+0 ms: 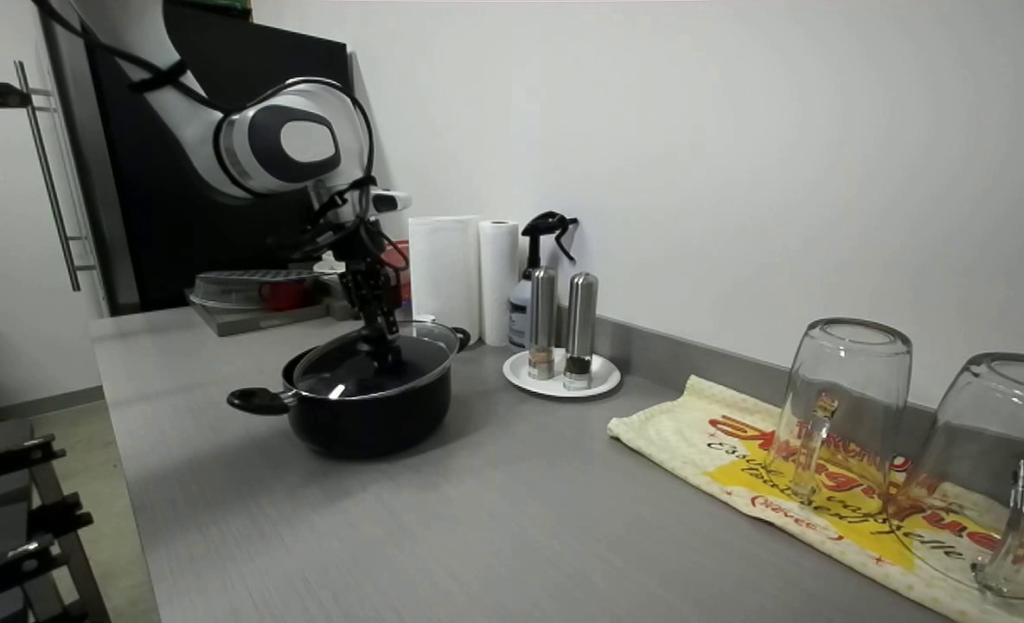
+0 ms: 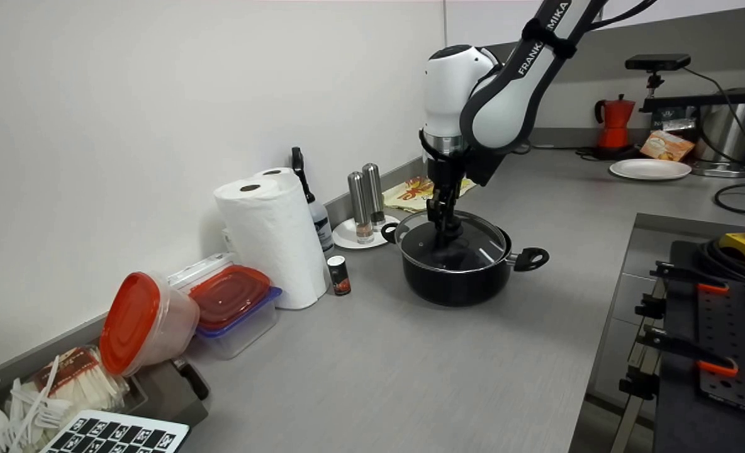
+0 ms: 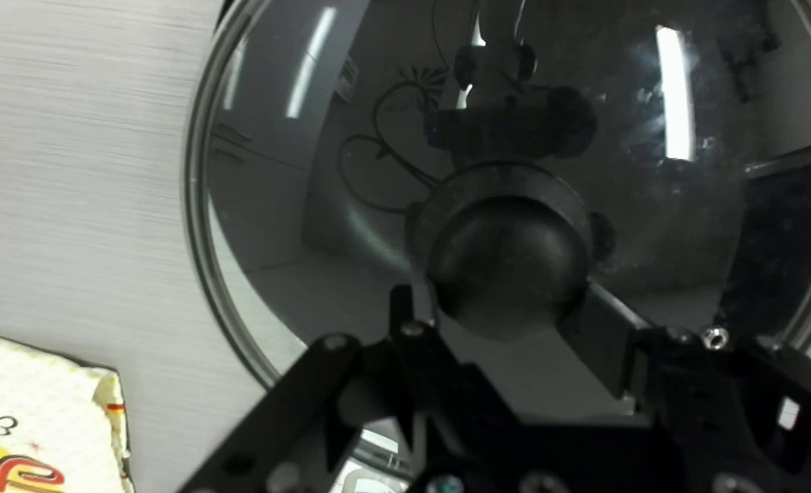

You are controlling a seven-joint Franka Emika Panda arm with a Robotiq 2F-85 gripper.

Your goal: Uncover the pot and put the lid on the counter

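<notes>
Pot (image 1: 374,424) stands upright on the long grey surface (image 1: 521,536), the largest thing around me, with a white wall (image 1: 694,173) along one edge of it. The pot itself is wide and black, a short handle (image 1: 257,401) jutting from either side. Well apart from it, a cream cloth (image 1: 711,433) printed in red and yellow lies on the surface, carrying two clear glass mugs (image 1: 858,372). Over the pot's mouth is the glass lid (image 2: 476,245), bright reflections streaking it. It is off-centre, so a strip of the pot's dark edge shows beside it in both exterior views; whether lid and pot touch anywhere, I cannot tell. Two white paper rolls (image 2: 272,245) stand upright near the wall, just beside a spray bottle (image 1: 521,311). Nearer the pot, a round white plate (image 1: 607,376) bears a pair of silver grinders (image 1: 542,303), both upright. In an exterior view a small dark shaker (image 2: 339,277) with a white cap shows just beside the rolls. Last comes the dark round knob (image 3: 508,253) at the middle of the lid, and that is what I have hold of: my fingers (image 3: 601,342) are clasped on it, one at each side, as the wrist view shows from close by.
</notes>
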